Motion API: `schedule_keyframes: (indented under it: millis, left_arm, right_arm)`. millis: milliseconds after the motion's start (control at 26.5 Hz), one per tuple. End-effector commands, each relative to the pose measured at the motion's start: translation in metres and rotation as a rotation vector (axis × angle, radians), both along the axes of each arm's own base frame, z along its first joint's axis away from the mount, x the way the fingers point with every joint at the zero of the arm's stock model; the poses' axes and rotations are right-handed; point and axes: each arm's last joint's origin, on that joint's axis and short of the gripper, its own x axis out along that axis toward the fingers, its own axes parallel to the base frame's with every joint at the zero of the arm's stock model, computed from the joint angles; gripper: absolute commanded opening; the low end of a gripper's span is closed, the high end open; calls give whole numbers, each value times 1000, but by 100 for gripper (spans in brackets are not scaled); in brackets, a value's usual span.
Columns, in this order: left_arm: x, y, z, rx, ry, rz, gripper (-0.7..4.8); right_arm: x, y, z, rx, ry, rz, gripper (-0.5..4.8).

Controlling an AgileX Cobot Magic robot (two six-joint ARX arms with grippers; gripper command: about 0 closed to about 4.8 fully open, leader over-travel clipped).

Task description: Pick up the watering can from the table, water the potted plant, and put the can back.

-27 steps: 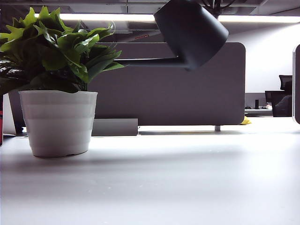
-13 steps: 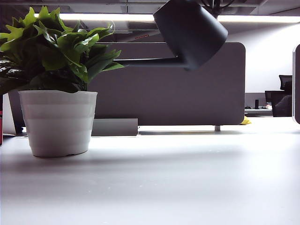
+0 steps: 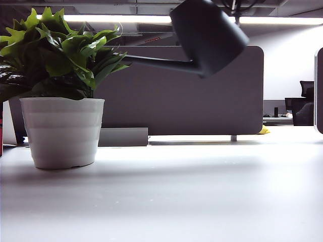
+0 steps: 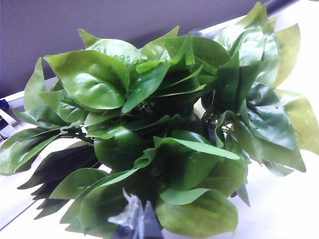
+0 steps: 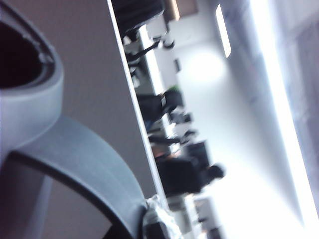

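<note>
Overhead, right gripper clamped on watering can handle, left gripper over potted plant, state unclear.

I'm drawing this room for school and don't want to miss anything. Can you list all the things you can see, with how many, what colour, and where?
watering can: one, matte black, up in the air right of the plant, tilted, spout reaching to the leaves
potted plant: one, green leaves in a white ribbed pot, standing on the left of the table
table: one, white, across the whole front
divider panels: two, dark grey, along the table's back edge
ceiling lights: long white strips, overhead
office chairs: several, black, far back right
left gripper: one, dark, close above the leaves; fingers barely visible
right gripper: one, shut on the can's loop handle
</note>
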Motion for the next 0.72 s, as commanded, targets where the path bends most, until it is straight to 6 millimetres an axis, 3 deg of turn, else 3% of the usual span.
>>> schedule_keyframes:
  millis: [38, 226, 377, 528, 717]
  left_arm:
    - [0, 0, 3, -7, -18, -3, -5]
    - [1, 0, 6, -52, -43, 10, -5]
    - [2, -2, 12, -120, -90, -33, -5]
    - [3, -3, 16, -146, -124, -69, -5]
    - [3, -5, 17, -197, -114, -114, -5]
  right_arm:
    - [-28, -21, 52, 264, -175, -4, -5]
    - [-42, -45, 66, 601, -67, 27, -5]
    - [-55, -51, 58, 758, 78, 22, -5]
    - [-73, -53, 25, 884, 109, 66, -5]
    - [-102, -56, -47, 982, 93, 113, -5]
